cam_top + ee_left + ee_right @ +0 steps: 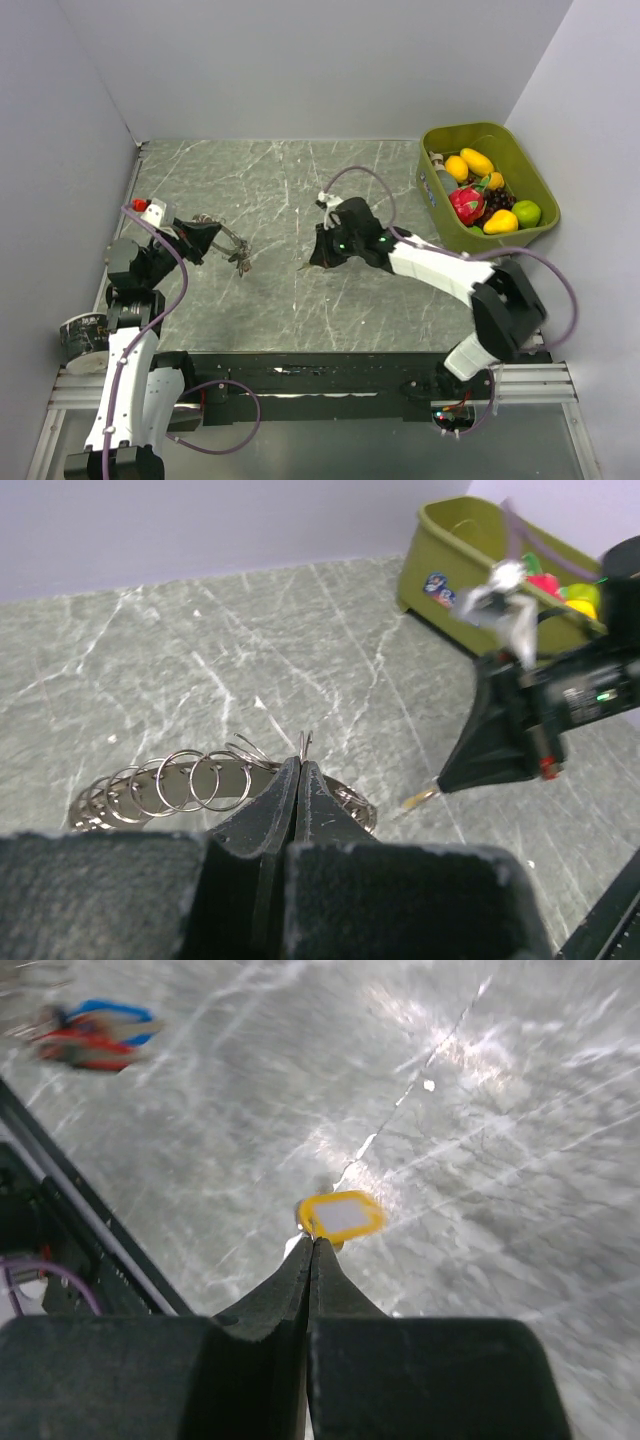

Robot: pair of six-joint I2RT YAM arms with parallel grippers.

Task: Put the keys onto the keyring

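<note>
I take the green bin (487,130) at the far right of the table (270,190) as my reference; it is filled with coloured fruit (468,203). The right gripper (315,1245) hangs over the open table out from the bin, toward the middle. Its fingers are pressed together on the yellow key (342,1216), pinching it just under the yellow tag. In the left wrist view I can see the key's yellow tag sticking out beyond those fingers, pointing away from the bin. The left gripper (300,767) is farther from the bin again, on the opposite side of the table. Its fingers are clamped tight on the rim of the keyring (350,802). The keyring hangs well above the stone surface, with a row of smaller wire loops threaded along it. The key's tag and the keyring are near each other but apart, and the key is on the side toward the bin. In the upper corner of the right wrist view there is a blue and red shape (90,1032) above the table, too blurred for me to say what it is.
</note>
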